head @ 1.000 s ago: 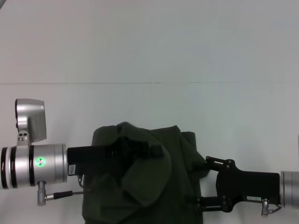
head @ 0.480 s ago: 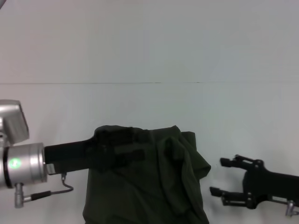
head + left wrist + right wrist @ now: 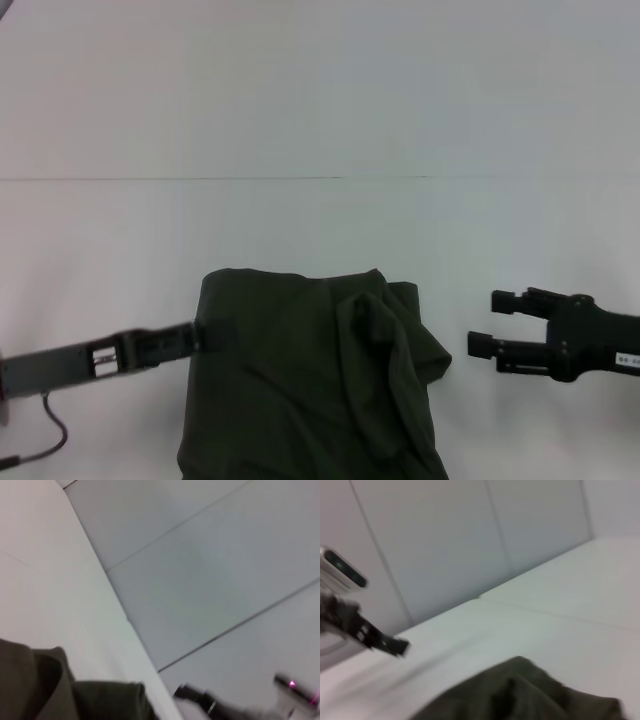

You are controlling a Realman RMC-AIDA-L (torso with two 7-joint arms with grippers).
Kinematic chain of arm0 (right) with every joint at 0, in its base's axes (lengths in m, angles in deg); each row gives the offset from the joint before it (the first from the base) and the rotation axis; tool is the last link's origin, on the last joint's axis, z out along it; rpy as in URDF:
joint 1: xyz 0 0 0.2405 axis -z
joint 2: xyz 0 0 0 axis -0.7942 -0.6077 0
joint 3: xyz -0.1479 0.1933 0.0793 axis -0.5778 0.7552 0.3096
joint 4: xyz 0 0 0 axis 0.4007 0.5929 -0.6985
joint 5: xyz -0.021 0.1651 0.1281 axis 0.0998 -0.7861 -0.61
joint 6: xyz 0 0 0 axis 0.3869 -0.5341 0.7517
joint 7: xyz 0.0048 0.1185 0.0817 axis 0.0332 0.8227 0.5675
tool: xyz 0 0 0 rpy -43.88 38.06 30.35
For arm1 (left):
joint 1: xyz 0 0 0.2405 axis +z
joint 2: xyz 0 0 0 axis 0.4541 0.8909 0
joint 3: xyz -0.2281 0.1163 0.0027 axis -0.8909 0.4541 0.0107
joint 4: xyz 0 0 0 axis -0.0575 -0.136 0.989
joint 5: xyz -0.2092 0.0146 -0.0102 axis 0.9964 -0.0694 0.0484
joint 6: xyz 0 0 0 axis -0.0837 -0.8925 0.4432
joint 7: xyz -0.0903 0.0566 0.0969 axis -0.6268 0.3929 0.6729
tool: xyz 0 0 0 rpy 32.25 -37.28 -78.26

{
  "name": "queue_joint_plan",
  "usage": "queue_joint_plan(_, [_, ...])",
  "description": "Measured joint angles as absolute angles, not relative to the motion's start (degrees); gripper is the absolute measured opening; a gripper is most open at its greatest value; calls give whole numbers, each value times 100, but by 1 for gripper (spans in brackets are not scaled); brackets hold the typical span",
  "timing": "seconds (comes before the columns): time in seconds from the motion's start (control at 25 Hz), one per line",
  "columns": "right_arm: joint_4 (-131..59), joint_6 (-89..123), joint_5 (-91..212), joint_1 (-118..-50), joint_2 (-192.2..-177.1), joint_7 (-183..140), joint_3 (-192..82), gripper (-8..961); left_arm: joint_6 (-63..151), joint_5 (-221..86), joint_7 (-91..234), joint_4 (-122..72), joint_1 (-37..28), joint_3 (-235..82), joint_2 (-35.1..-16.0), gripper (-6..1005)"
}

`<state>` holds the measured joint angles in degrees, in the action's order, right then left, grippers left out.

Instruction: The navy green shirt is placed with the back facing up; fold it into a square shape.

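The navy green shirt [image 3: 310, 385] lies as a folded, rumpled bundle on the white table at the near centre, its lower part cut off by the frame edge. No pale print shows. My left gripper [image 3: 218, 335] is low at the shirt's left edge, its tip just over the fabric border. My right gripper [image 3: 485, 323] is open and empty, a short way to the right of the shirt and not touching it. The shirt also shows in the left wrist view [image 3: 75, 697] and the right wrist view [image 3: 520, 695].
The white table [image 3: 320, 230] stretches far beyond the shirt, with a thin seam line across it. The right gripper shows far off in the left wrist view [image 3: 197, 697]. The left gripper shows far off in the right wrist view [image 3: 375, 635].
The left arm has drawn back leftward from on top of the shirt to its left edge. The right gripper has moved away to the right. The raised fold has settled down.
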<state>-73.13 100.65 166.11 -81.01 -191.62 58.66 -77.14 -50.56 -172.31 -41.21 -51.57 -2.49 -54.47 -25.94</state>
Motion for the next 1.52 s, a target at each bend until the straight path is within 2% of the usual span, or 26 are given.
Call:
queue_joint_plan(0.24, [-8696, 10042, 16976, -8564, -19145, 8708, -8990, 893, -5051, -17297, -2535, -5343, 125, -4966, -2579, 969])
queue_joint_plan(0.44, [-9611, 9932, 18063, -9233, -19148, 10991, -9819, 892, -4781, -17243, -1573, -5438, 404, -5046, -2698, 963])
queue_joint_plan(0.76, [-9711, 10004, 19271, -10311, -19202, 12945, -11122, 891, -4578, -17235, -1001, -5422, 530, -5258, -2852, 955])
queue_joint_plan(1.12, [-9540, 10029, 19803, -10684, -19218, 13371, -11397, 883, -4641, -17245, -984, -5483, 534, -5271, -2791, 950])
queue_joint_plan(1.52, [-9669, 10309, 19886, -10728, -19228, 13616, -11555, 884, -4612, -17287, -865, -5485, 531, -5182, -2792, 951])
